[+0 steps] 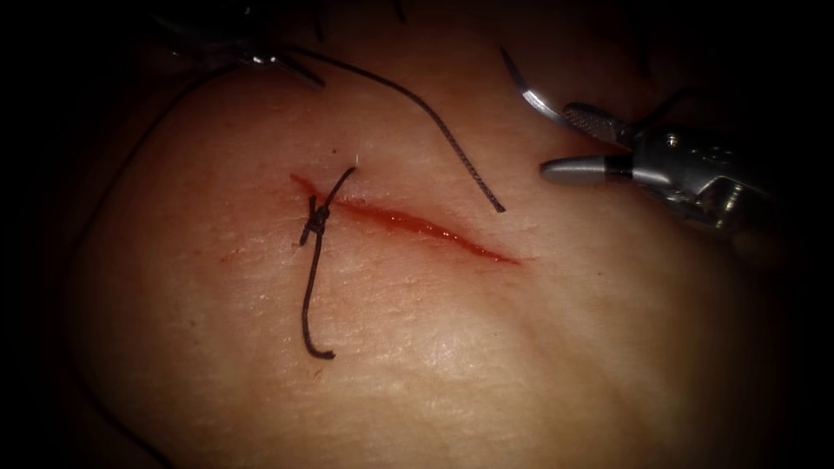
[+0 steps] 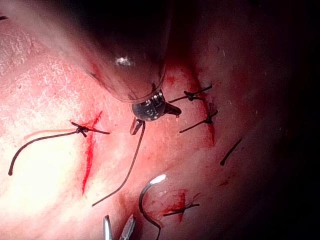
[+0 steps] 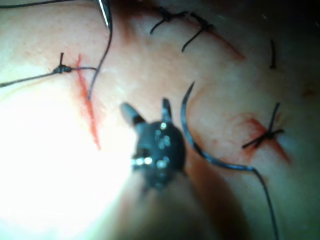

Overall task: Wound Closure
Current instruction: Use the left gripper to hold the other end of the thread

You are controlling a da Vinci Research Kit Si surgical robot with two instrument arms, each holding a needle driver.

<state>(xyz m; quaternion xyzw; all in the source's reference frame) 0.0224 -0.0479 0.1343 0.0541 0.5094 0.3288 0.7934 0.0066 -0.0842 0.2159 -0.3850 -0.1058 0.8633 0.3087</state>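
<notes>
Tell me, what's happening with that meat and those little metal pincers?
A surgical robot is practising stitching a cut in tissue. One knotted stitch already sits near the cut's left end. The right tool, to the right of the cut, has its jaws open and holds nothing. The curved needle lies beside it, not in the tissue. A loose thread runs from the left tool; whether it grips the thread is unclear.

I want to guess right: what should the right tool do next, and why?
Probably close the right tool on the needle: its jaws are open, empty, the needle lies loose on the tissue right of the cut, and the thread runs from the left tool.
</notes>
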